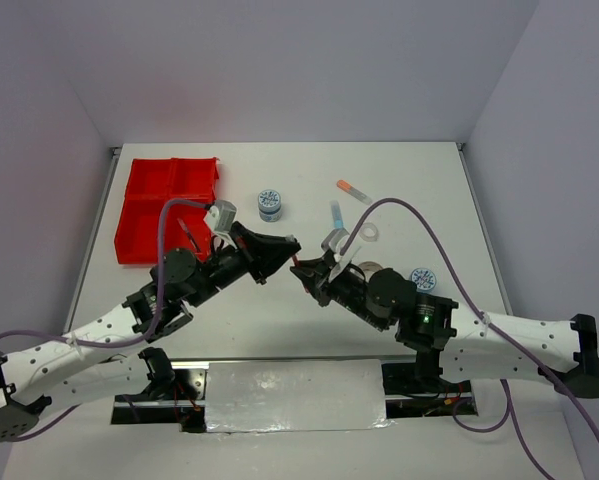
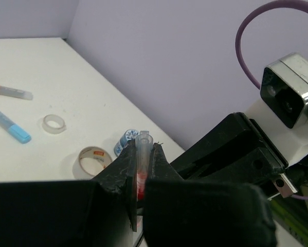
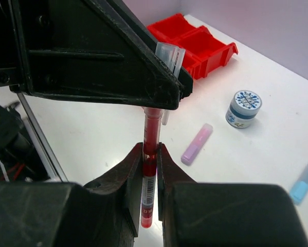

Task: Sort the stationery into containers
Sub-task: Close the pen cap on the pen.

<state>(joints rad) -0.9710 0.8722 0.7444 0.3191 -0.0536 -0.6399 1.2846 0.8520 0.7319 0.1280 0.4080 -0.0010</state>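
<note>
Both grippers hold one red pen (image 1: 295,263) above the table's middle. My left gripper (image 2: 142,147) is shut on its clear cap end (image 2: 143,141). My right gripper (image 3: 149,150) is shut on the red barrel (image 3: 150,170). The left gripper (image 3: 169,77) fills the top of the right wrist view. The red four-compartment tray (image 1: 169,200) lies at the far left and also shows in the right wrist view (image 3: 197,41). Loose on the table are a purple marker (image 3: 197,144), a light-blue marker (image 1: 335,214), an orange-capped marker (image 1: 354,190), two tape rolls (image 2: 54,123) (image 2: 92,162) and two blue-lidded tubs (image 1: 270,205) (image 1: 422,280).
A thin red-tipped stick (image 1: 187,234) lies in the tray's near right part, partly under the left arm's cable. The right arm's wrist camera (image 2: 290,98) sits close in front of the left gripper. Grey walls enclose the table on three sides.
</note>
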